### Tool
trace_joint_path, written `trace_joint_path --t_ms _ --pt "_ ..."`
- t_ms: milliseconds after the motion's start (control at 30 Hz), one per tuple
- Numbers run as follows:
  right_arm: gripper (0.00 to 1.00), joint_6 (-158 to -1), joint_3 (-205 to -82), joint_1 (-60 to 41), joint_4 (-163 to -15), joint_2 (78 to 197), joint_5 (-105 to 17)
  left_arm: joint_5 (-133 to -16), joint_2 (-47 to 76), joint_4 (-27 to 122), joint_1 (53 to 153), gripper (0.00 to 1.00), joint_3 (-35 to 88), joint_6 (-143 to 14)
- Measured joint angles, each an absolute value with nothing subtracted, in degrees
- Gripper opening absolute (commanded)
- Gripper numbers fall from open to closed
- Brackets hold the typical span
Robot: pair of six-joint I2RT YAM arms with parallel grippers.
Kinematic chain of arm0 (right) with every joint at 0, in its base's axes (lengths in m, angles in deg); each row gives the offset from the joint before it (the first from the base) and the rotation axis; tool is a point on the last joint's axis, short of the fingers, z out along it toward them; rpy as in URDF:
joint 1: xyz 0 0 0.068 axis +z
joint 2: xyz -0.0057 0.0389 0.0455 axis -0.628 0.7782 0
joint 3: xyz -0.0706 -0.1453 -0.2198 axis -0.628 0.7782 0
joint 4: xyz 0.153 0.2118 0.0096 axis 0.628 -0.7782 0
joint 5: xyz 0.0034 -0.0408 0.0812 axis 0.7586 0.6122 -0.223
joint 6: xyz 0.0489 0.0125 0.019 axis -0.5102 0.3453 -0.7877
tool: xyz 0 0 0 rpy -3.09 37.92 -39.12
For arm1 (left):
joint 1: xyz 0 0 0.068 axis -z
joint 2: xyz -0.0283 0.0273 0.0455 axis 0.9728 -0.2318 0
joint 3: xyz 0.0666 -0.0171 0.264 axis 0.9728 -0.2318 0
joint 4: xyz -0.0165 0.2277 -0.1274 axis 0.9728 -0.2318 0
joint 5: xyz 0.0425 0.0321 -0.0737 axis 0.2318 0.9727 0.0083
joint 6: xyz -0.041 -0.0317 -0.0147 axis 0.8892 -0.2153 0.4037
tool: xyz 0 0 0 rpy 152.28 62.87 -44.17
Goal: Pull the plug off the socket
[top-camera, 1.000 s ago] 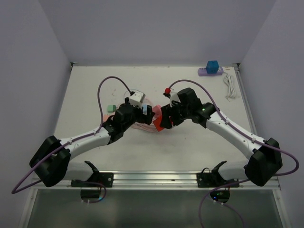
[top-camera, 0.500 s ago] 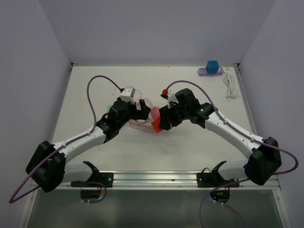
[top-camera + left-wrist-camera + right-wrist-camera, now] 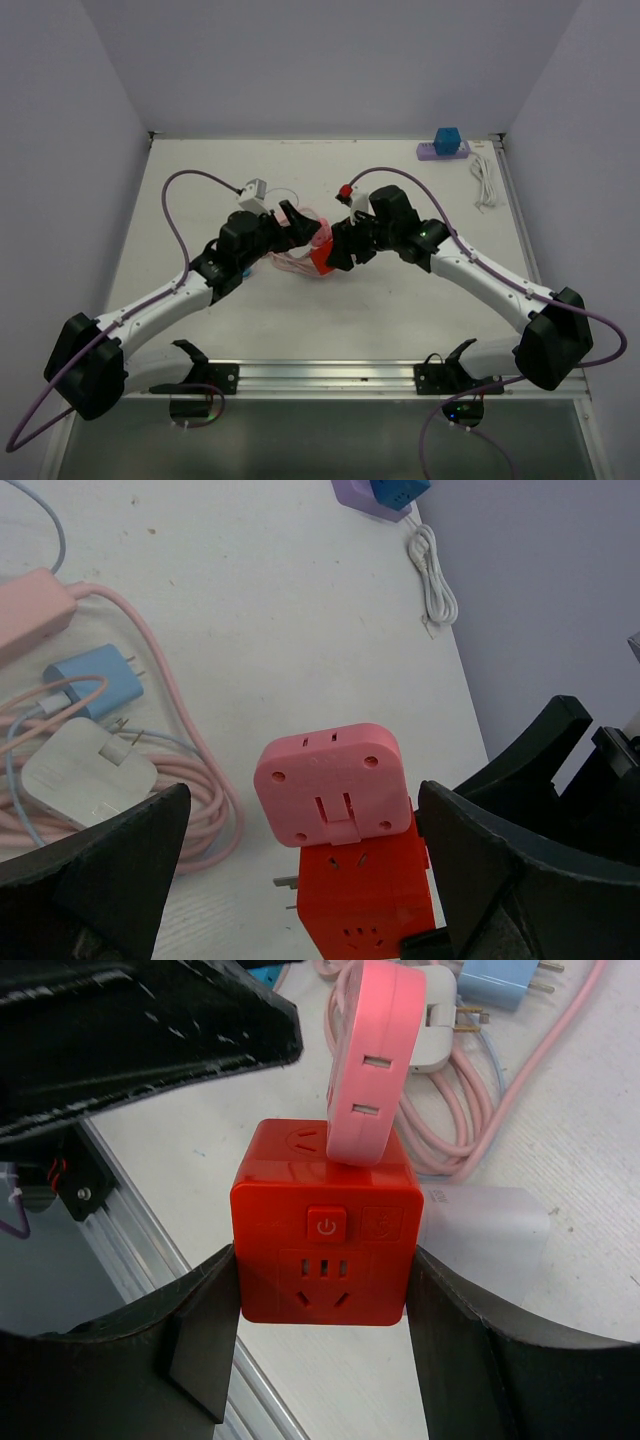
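1. Around the middle of the bench (image 3: 400,310), you have both arms meeting over the task things; left arm comes in from the near-left corner, right arm from the near-right corner.
2. Your right gripper (image 3: 325,1310) is clamped on the red socket cube (image 3: 325,1230); one finger is pressed on each side face; the face with the power button looks at the right wrist camera.
3. The pink plug (image 3: 372,1060) sits against one face of the red socket cube, touching it; the pins are hidden, so you cannot tell how deep it is seated.
4. Your left gripper (image 3: 305,790) has its fingers spread wide; the pink plug lies between them with a gap on each side; no contact is visible.
5. Just beside the cube, toward the left edge, lie a loose pink cable (image 3: 205,790), a blue charger (image 3: 95,685) and a white charger (image 3: 75,775), all flat on the bench.
6. At the far-right corner is a purple power strip (image 3: 443,150) with a blue block on it; a white coiled cord (image 3: 485,182) lies near it by the right edge; both are well apart from the grippers.
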State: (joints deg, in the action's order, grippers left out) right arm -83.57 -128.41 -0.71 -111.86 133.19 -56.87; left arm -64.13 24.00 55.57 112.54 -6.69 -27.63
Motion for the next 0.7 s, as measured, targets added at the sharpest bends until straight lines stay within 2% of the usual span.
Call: trace_joint_path --t_ms 333,433,700 --pt "0.0 -85.12 -127.25 -0.55 -108.76 132.89 -58.97 -66.71 19.06 57.99 113.11 1.0 -5.51 -25.44" --pt "0.0 -85.36 -127.25 -0.4 -107.93 132.89 -59.43 -66.86 17.86 58.65 113.66 0.97 -5.0 -24.83" --pt "0.0 -85.54 -127.15 0.3 -107.05 132.89 -59.6 -65.42 16.39 59.26 114.55 0.72 -4.63 -24.09"
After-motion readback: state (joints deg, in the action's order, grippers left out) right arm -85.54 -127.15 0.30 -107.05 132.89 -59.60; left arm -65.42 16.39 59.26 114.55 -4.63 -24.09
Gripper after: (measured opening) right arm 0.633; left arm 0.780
